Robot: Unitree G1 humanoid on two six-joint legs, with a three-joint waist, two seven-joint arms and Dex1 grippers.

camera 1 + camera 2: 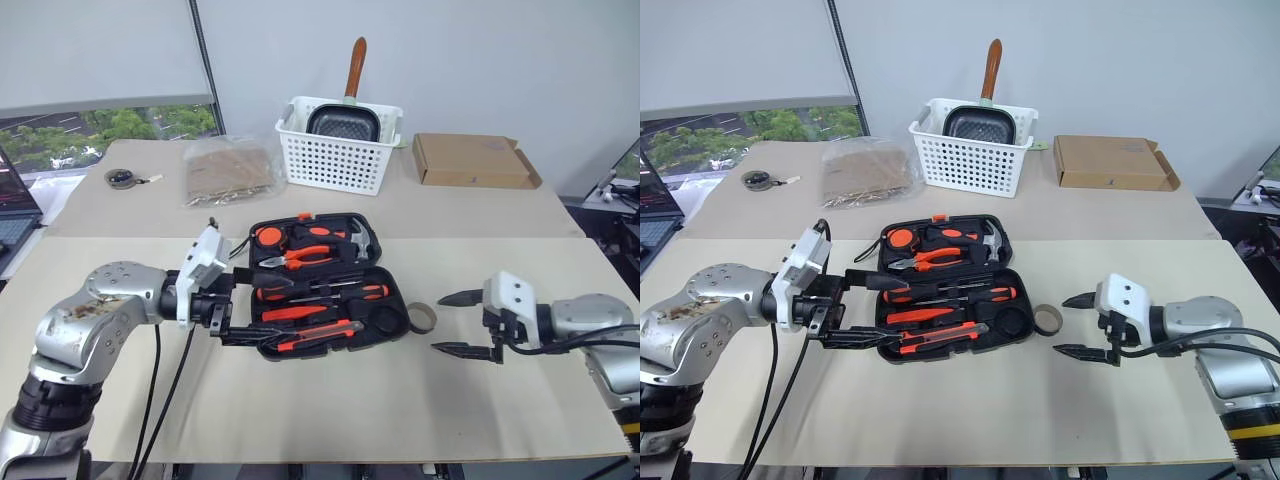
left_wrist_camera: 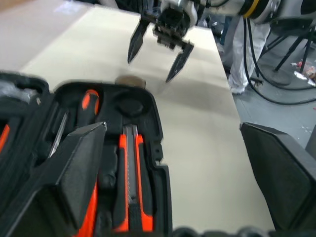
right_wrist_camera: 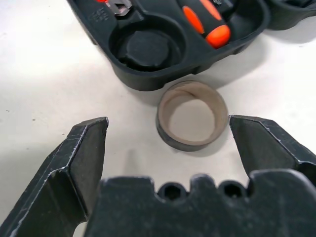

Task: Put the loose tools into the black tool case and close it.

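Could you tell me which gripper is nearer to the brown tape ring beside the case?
Right. The right gripper hangs open just beside the tape ring; the left gripper is at the left end of the black tool case.

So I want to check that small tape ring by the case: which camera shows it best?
The right wrist view: the brown tape ring sits centred between the open right hand, beside the black tool case. Both eye views show it small at the case's right corner; the left wrist view shows a blurred sliver.

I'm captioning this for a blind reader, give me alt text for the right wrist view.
The right gripper hangs open over a small brown cardboard tape ring lying on the pale table, right beside the open black plastic tool case.
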